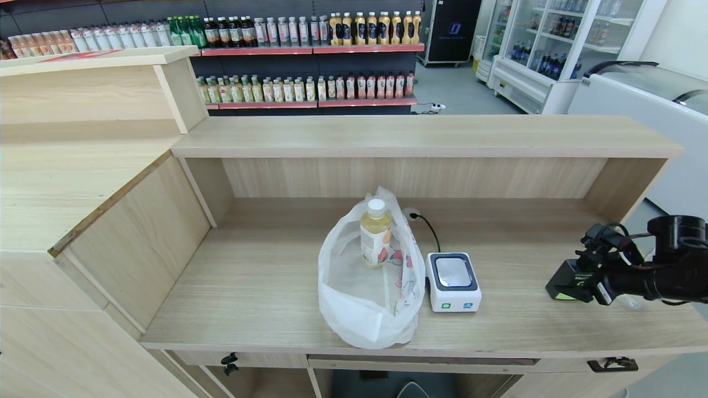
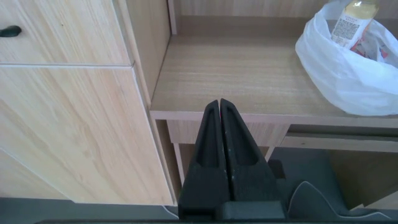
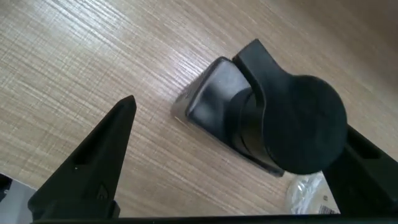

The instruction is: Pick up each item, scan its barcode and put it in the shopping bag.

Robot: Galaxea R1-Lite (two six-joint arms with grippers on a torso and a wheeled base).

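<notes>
Dark item (image 3: 211,102) is what I'm on now. It's lying on the counter (image 1: 525,326) out at 3 o'clock from the scanner (image 1: 452,281), well apart from it, with what looks like a round black cap (image 3: 305,124) on the end nearest my wrist cam. Right gripper (image 3: 239,118) is spread wide with the item between the fingers; can't tell if either one touches it. It looks stiff and glossy to me, so probably slippery and not heavy. I'd pinch across the flat body, not the cap, so it doesn't squirt out. There's some clear crinkly plastic (image 3: 308,193) just beside it, can't make out what. Bag (image 1: 365,287) sits at 9 o'clock of the scanner, mouth open, floppy, one bottle (image 1: 376,235) upright inside. Left gripper (image 2: 221,109) is pressed together, down off the counter's front left corner.
</notes>
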